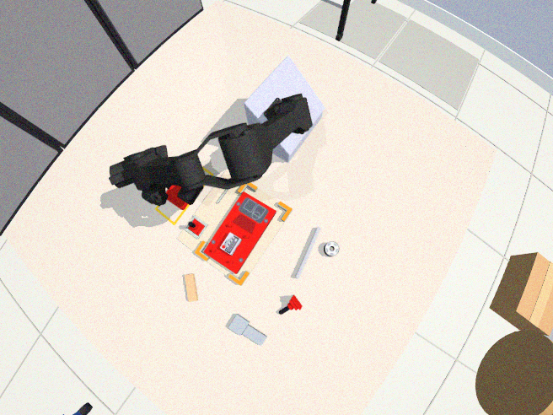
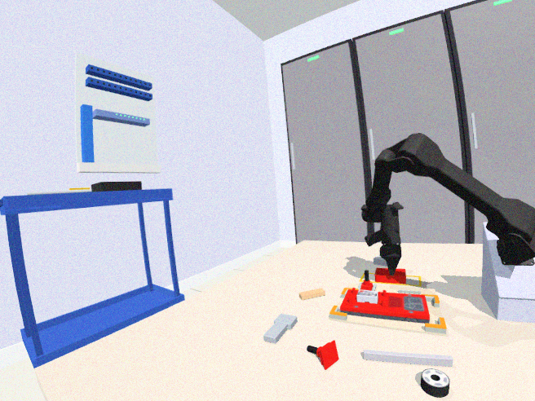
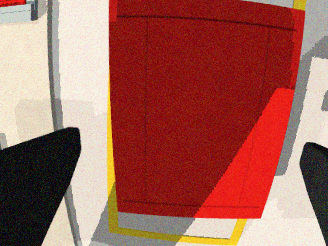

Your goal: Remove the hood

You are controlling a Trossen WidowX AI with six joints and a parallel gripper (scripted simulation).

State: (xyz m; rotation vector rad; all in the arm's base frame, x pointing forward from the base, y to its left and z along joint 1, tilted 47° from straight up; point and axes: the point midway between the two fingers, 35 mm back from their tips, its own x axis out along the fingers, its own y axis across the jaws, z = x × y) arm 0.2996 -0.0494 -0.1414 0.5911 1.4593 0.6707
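The red hood lies flat on the table within the yellow outline, with its left side close to the line in the wrist view. My gripper is open above the hood. In the wrist view its fingers stand on either side with a visible gap to both hood sides. The red toy car stands hoodless between orange corner brackets, with a white engine block exposed. The arm hides part of the outline in the top view.
A small red piece with a black knob stands between hood and car. A wooden block, a grey tool, a red funnel-like part, a bar and a wheel lie around.
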